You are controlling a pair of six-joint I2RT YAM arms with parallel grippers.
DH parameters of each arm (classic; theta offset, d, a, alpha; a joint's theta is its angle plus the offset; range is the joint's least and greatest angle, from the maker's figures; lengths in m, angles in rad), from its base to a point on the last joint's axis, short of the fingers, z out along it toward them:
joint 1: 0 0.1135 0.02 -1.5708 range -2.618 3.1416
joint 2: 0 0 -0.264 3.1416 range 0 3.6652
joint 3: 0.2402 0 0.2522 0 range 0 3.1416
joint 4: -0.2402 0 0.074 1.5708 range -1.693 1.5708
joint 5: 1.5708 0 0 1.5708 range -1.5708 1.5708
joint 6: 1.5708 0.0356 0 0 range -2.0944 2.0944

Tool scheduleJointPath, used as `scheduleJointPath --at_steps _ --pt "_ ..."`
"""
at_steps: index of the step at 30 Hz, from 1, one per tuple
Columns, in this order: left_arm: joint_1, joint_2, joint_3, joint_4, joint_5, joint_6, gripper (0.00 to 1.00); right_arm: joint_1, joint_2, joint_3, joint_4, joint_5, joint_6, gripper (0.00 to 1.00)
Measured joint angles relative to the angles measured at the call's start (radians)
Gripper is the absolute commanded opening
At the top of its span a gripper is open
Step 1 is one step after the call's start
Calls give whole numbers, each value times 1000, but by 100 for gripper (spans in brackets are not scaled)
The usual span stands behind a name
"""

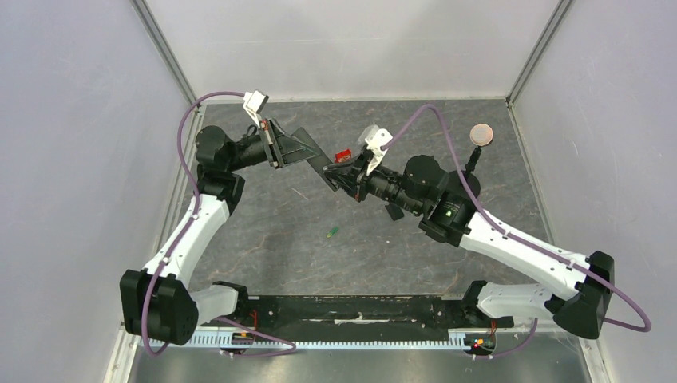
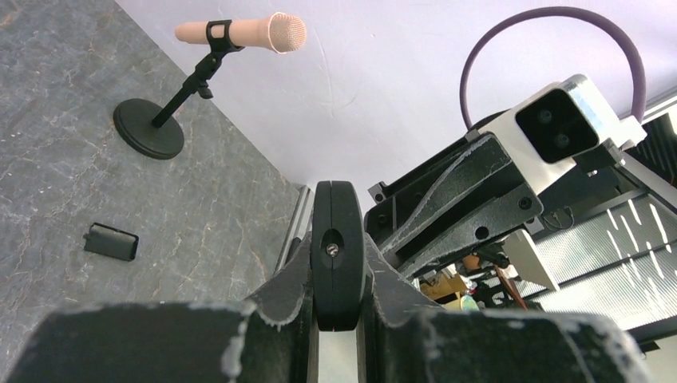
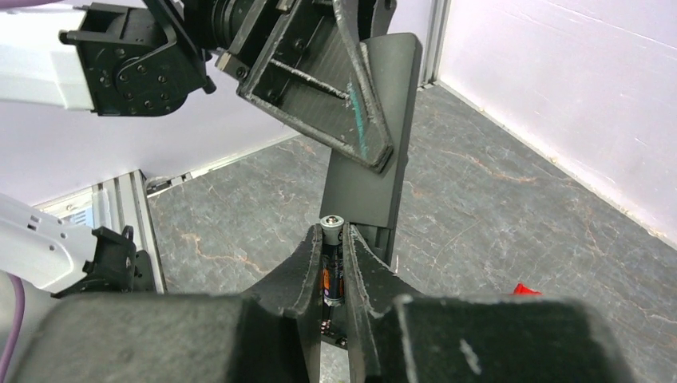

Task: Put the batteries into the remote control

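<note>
Carrying everything, the table [image 1: 279, 255]: grey and veined, its near edge covered by the arm bases.
Right arm [image 1: 511, 239]: crosses the right half of the top view and covers part of what lies under it.
Left gripper [image 1: 315, 158]: jaws clamped on one end of the remote control [image 3: 375, 183], holding it off the table.
Remote control, detail: edge-on in the left wrist view. Its lower part sits behind the right fingers, so the compartment cannot be made out.
Microphone stand [image 2: 152, 128]: at the far right of the table, its round base partly behind the right arm from above.
Right gripper [image 3: 332, 243]: jaws narrow, pinching the dark battery [image 3: 332, 225], pale end upward, just in front of the remote. Contact cannot be told.
Red-and-white box [image 1: 344, 154]: half hidden behind the right gripper.
Flat black piece [image 2: 111, 242]: on the table near the stand.
Green battery [image 1: 332, 232]: lies on the table between the arms, well apart from both grippers.
</note>
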Motion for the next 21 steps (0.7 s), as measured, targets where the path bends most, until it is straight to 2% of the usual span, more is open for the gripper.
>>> scheduleJointPath --at_steps 11,21 --pt "0 0 0 47 -6 -40 2 0 -19 -18 -3 -34 -30 18" --pt "0 0 -7 89 -10 -71 2 1 -19 -18 -21 -30 -2 30"
